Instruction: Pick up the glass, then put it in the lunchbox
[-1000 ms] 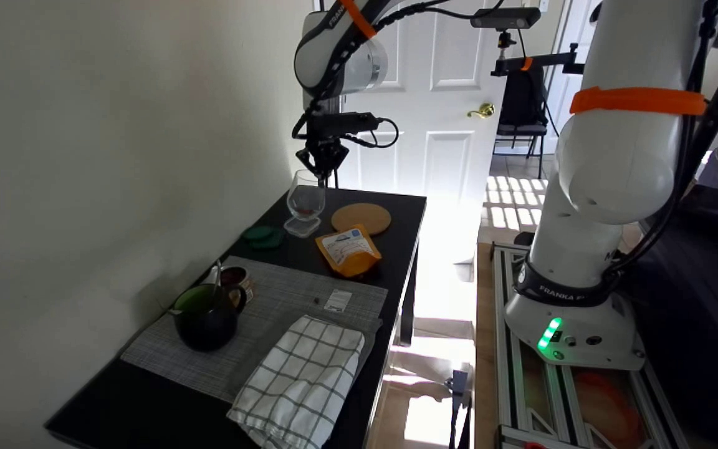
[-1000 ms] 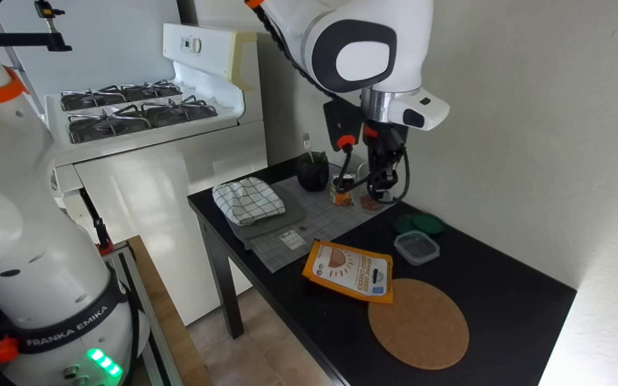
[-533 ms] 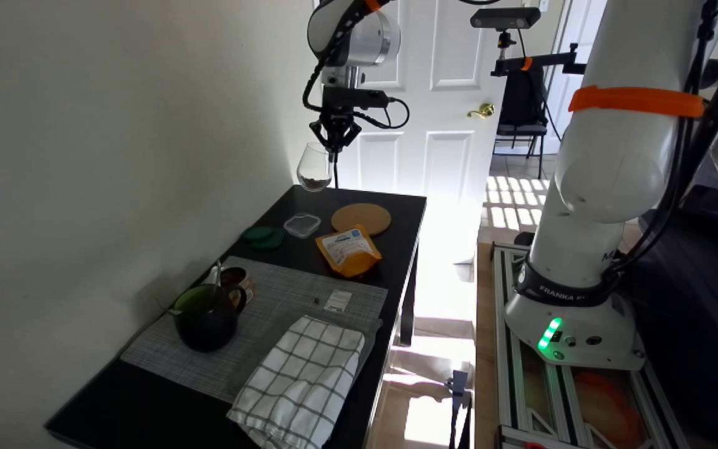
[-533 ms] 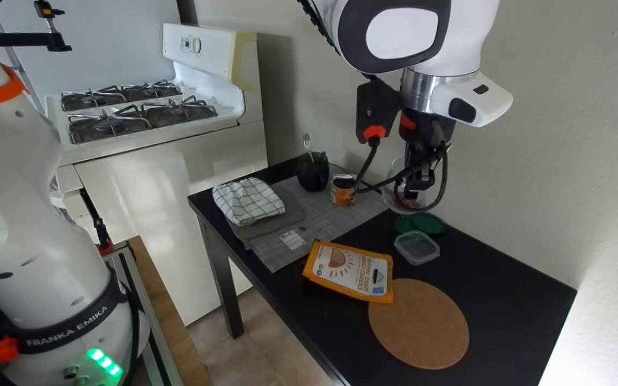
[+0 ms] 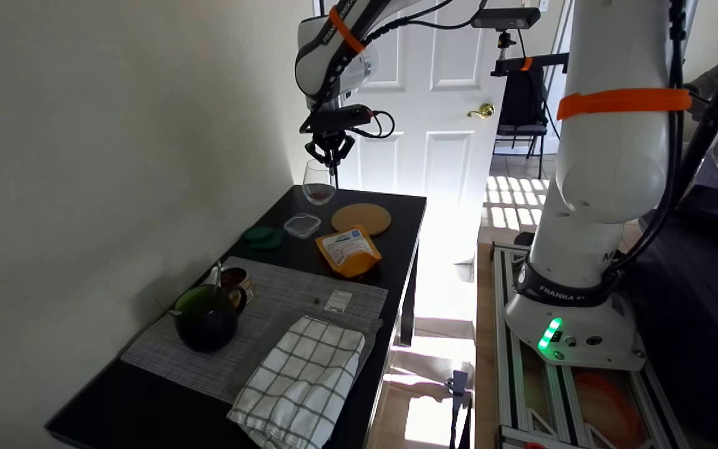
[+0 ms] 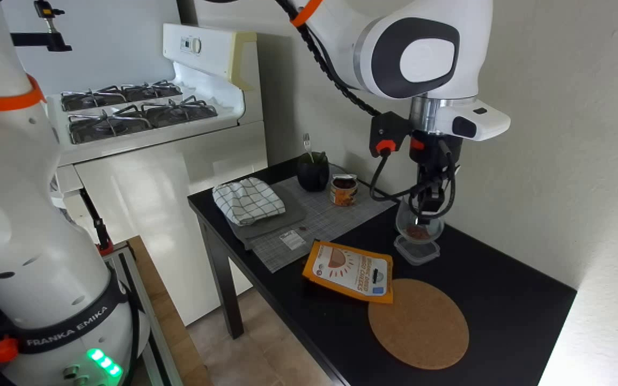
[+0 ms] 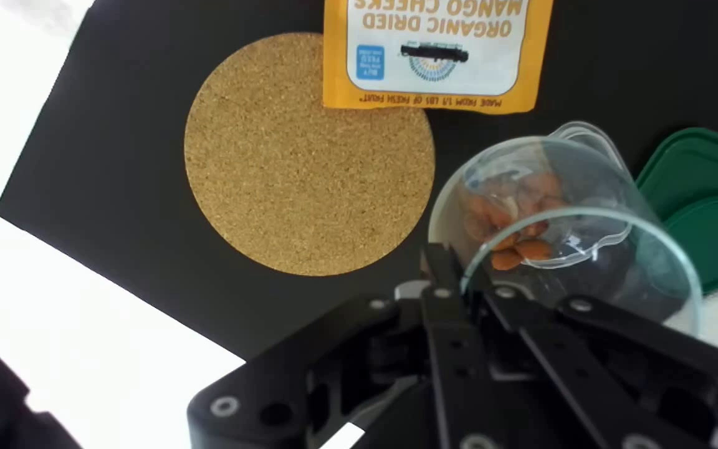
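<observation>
My gripper (image 5: 332, 166) is shut on the wall of the clear glass (image 5: 318, 189) at its rim, and holds it in the air above the black table. In the wrist view my gripper (image 7: 462, 269) has one finger on each side of the rim of the glass (image 7: 608, 293). Several orange-brown pieces (image 7: 530, 249) lie inside the glass. The lunchbox, a small clear plastic box (image 5: 302, 226), stands open on the table. In an exterior view the glass (image 6: 431, 231) overlaps the back of the lunchbox (image 6: 420, 259). In the wrist view the lunchbox (image 7: 591, 133) shows partly through the glass.
Green lids (image 7: 695, 168) lie beside the lunchbox. An orange pouch (image 6: 347, 271) and a round cork mat (image 6: 421, 332) lie nearby. A tin can (image 6: 343, 191), a dark mug with a fork (image 6: 313, 174) and a checked cloth (image 5: 303, 374) stand farther along. The wall is close behind.
My gripper and the held glass have moved away from the can's end of the table towards the lunchbox. They rose at first, then came down a little. The gripper stayed shut on the glass.
</observation>
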Controlling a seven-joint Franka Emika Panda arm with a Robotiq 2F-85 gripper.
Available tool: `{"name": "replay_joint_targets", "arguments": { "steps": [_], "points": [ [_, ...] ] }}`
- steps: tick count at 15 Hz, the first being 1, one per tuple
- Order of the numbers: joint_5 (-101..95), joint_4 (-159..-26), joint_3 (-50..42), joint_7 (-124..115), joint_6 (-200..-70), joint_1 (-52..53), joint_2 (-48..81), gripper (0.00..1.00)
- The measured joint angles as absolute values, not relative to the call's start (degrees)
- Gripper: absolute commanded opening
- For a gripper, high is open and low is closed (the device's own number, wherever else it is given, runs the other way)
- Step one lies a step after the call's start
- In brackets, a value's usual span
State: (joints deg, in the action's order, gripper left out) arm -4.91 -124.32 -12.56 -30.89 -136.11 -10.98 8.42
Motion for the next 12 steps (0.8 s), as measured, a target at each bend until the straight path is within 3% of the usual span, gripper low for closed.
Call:
{"name": "replay_joint_targets", "arguments": {
  "steps": [12],
  "points": [
    [2.71, -113.26, -11.69, -34.41, -137.31, -8.60, 22.24, 0.01]
  ]
}}
